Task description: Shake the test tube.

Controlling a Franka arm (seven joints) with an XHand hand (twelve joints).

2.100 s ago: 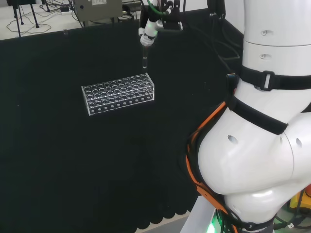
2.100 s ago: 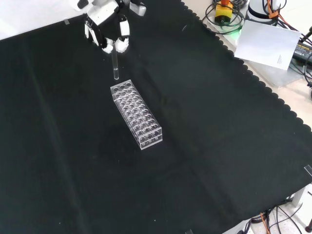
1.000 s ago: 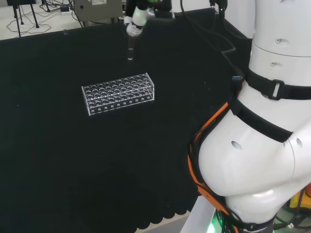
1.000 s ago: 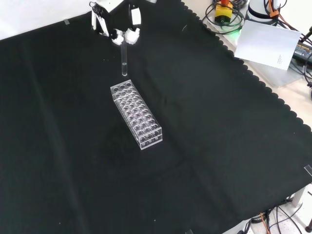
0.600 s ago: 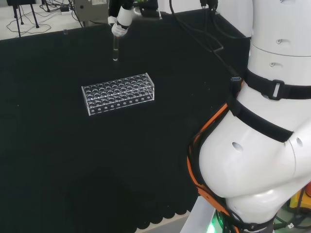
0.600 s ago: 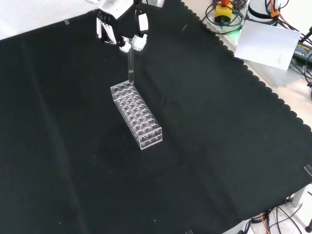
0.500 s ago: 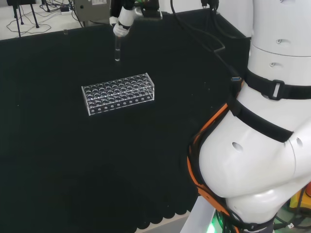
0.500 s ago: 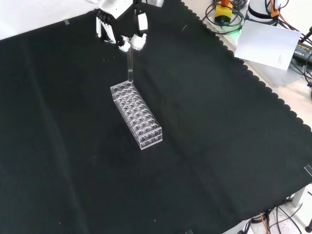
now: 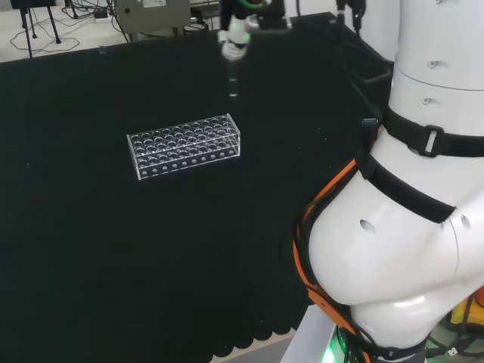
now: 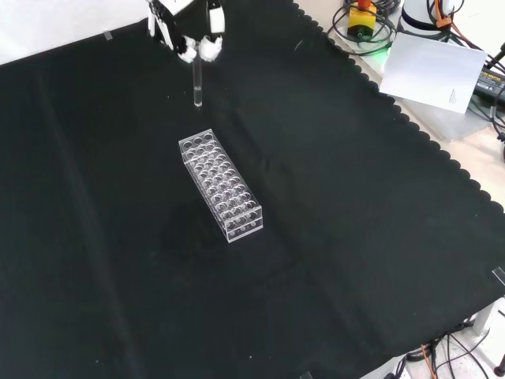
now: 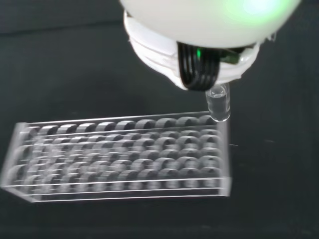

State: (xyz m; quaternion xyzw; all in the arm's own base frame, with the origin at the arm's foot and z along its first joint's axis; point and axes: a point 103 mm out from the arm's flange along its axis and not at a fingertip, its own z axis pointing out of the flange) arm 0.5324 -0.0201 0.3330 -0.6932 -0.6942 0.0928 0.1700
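Hand [image 10: 192, 35] is pinched on the top end of the test tube [image 10: 197, 85], so the tube hangs upright with its lower end free to swing. It hangs in the air clear of the clear rack [image 10: 222, 185] on the desk [image 10: 355, 237], probably so shaking won't hit it.

Robot hand [image 10: 192, 35] raised, fingers [image 9: 233, 45] curled & pinched, pointing down; arm extended.
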